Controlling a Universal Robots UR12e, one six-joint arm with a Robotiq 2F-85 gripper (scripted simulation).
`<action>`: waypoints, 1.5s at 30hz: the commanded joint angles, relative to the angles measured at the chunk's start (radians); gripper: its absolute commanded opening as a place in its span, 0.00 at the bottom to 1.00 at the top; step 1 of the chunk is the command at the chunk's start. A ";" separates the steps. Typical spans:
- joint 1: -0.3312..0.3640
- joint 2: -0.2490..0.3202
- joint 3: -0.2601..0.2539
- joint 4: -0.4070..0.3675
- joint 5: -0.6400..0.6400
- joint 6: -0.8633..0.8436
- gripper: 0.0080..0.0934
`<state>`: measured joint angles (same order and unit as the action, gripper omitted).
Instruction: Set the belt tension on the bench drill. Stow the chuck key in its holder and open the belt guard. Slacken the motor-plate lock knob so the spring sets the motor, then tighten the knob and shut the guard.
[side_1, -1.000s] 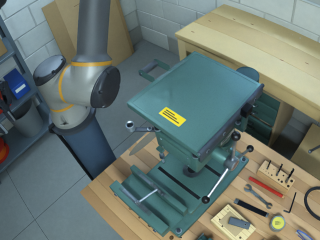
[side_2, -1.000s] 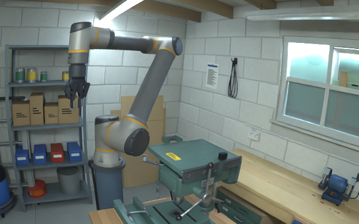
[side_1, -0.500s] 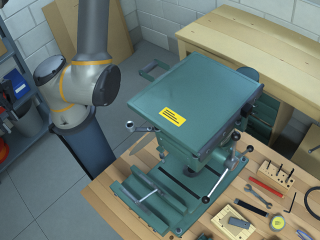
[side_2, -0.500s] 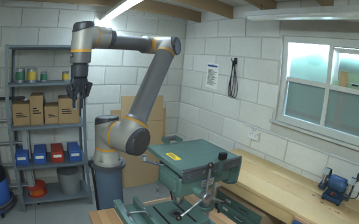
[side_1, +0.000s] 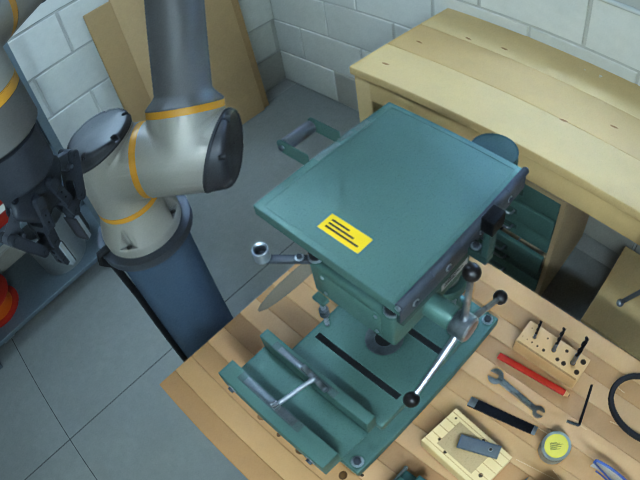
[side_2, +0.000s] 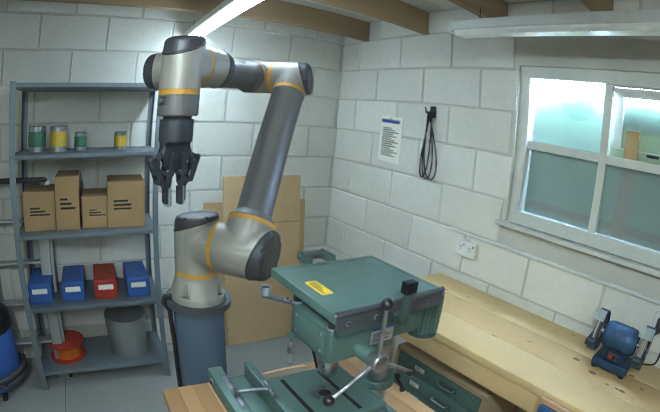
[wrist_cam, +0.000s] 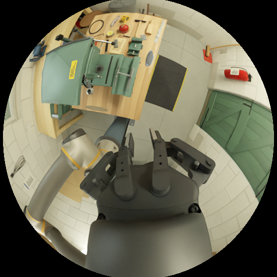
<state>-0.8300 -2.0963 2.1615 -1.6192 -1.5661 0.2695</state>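
The chuck key is in its holder at the left side of the drill head; the motor-plate lock knob is hidden from me under or behind the drill head. The bench drill's green belt guard (side_1: 387, 206) lies flat and closed on top of the head, with a yellow label (side_1: 345, 233) and a black knob (side_1: 492, 219) at its front edge. My gripper (side_2: 173, 192) hangs empty and partly open high over the floor by the shelving, far left of the drill (side_2: 345, 310). The feed handle (side_1: 457, 330) sticks out at the drill's right side.
A long wooden workbench (side_1: 517, 93) stands behind the drill. A vise (side_1: 294, 382) sits on the drill's base. Hand tools and a drill-bit block (side_1: 550, 351) lie on the near bench. Metal shelving (side_2: 85, 225) with boxes stands close behind my gripper.
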 joint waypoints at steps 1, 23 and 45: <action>0.019 0.007 -0.004 -0.004 0.000 0.018 0.35; 0.376 0.188 -0.104 -0.088 0.006 0.376 0.35; 0.427 0.223 -0.127 -0.101 0.006 0.413 0.35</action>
<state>-0.4031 -1.8732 2.0358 -1.7202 -1.5598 0.6829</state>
